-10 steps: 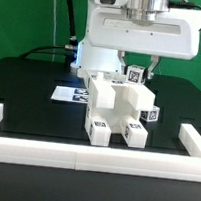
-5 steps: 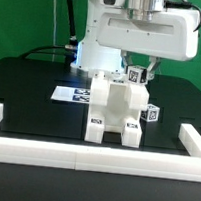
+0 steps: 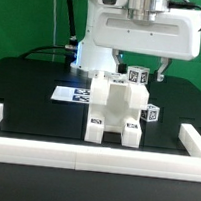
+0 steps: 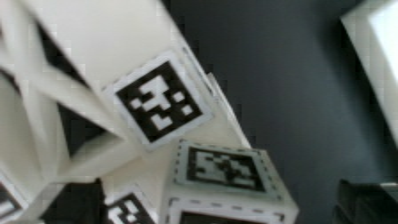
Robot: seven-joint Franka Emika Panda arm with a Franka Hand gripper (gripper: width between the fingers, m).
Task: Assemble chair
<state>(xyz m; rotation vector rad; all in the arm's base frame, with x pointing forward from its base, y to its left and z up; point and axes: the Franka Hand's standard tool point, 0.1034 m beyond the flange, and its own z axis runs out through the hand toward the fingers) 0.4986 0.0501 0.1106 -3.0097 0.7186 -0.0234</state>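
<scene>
Near the middle of the black table lies the chair, just behind the white border rail; above its tagged top my gripper hangs with jaws wide, holding nothing.

No readable text; only black-and-white square tags on the chair parts, seemingly codes.

The chair, chunky white tagged parts joined, lies tipped over mid-tabletop, a tagged post rising at its two o'clock
</scene>
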